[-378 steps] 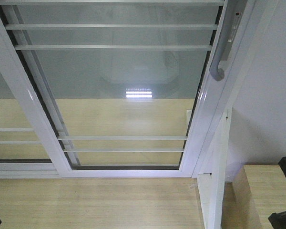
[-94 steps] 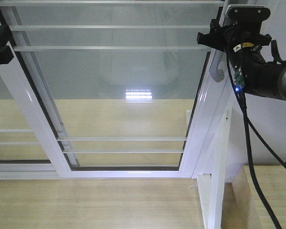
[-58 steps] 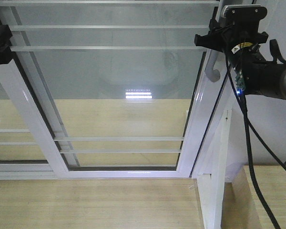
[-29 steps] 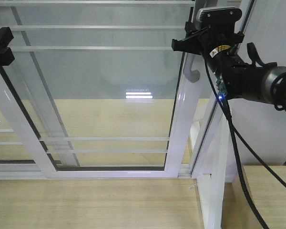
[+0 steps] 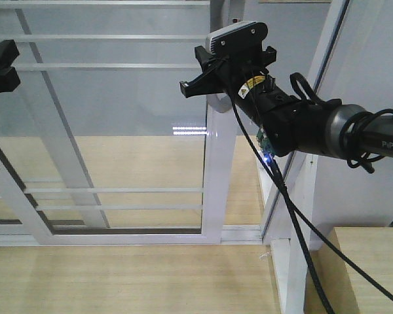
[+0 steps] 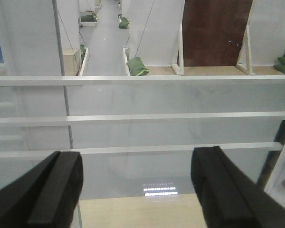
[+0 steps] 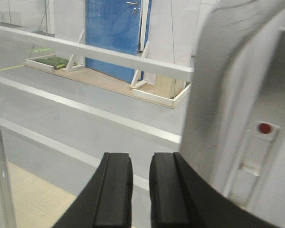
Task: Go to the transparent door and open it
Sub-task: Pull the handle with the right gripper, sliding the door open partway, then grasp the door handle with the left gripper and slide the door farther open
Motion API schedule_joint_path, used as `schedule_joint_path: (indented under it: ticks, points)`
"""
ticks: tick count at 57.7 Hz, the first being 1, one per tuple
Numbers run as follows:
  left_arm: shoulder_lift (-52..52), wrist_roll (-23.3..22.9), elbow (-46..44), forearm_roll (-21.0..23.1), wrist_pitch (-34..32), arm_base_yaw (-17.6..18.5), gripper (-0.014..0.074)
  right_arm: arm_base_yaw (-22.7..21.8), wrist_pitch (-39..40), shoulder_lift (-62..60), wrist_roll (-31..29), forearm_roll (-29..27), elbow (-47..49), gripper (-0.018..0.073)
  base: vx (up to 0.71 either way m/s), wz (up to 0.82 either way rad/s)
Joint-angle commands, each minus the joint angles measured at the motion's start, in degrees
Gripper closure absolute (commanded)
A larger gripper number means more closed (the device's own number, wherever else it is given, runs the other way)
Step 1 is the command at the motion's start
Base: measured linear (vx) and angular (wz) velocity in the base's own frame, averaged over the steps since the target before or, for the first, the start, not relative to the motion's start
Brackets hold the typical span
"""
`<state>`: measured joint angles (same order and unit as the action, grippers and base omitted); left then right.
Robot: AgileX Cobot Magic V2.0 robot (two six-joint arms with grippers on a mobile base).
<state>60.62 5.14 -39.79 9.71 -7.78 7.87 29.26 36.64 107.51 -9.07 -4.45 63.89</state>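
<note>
The glass door (image 5: 216, 170) stands partly slid aside. Its handled edge is in the middle of the front view, apart from the white frame post (image 5: 289, 275) on the right. The right pincer (image 7: 140, 161) has its fingers nearly together with nothing between them, just beside the grey handle (image 5: 216, 103). The left pincer (image 6: 137, 156) is spread wide, facing the glass.

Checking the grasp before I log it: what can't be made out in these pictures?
Pull handle: front view, mostly hidden behind the right gripper; contact unclear.
Door stile: right wrist view, blurred, too close to the lens.
Left gripper: front view, cut off by the left edge.
</note>
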Motion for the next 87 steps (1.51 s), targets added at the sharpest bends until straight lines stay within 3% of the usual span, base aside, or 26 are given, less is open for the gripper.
schedule_joint_path:
  ticks: [1,13,26,44,57,80,87]
  points:
    - [-0.88,0.37,-2.00,-0.09,-3.96,0.08,0.0011,0.34,4.21,-5.14,-1.63,0.44,1.55,0.0370,0.00,0.00]
    - [-0.88,0.48,-2.00,-0.14,-0.96,0.13,0.0011,0.11,-8.73,-11.54,-3.50,-1.75,1.55,0.0575,0.00,0.00]
    - [0.29,0.44,-2.00,-5.76,-0.11,0.74,0.0011,0.11,-23.37,-19.36,-8.04,-2.98,1.16,0.0564,0.00,0.00]
    - [12.71,0.38,-2.30,-6.36,-8.84,6.55,0.0011,0.11,-15.03,-29.73,-8.74,-3.26,-13.92,0.0564,0.00,0.00]
    - [24.34,-1.93,-10.03,-9.71,-11.79,10.57,0.0011,0.11,-12.25,-35.39,-9.45,-6.22,-23.27,0.0563,0.00,0.00]
    - [37.79,-10.35,-26.58,-10.66,-13.19,12.09,0.0011,-0.02,-9.37,-36.41,-11.14,-6.22,-26.43,0.0563,0.00,0.00]
    - [40.22,-11.07,-29.91,-13.33,-13.45,12.84,0.0017,-0.02,-8.40,-36.36,-12.94,-6.22,-26.43,0.0563,0.00,0.00]
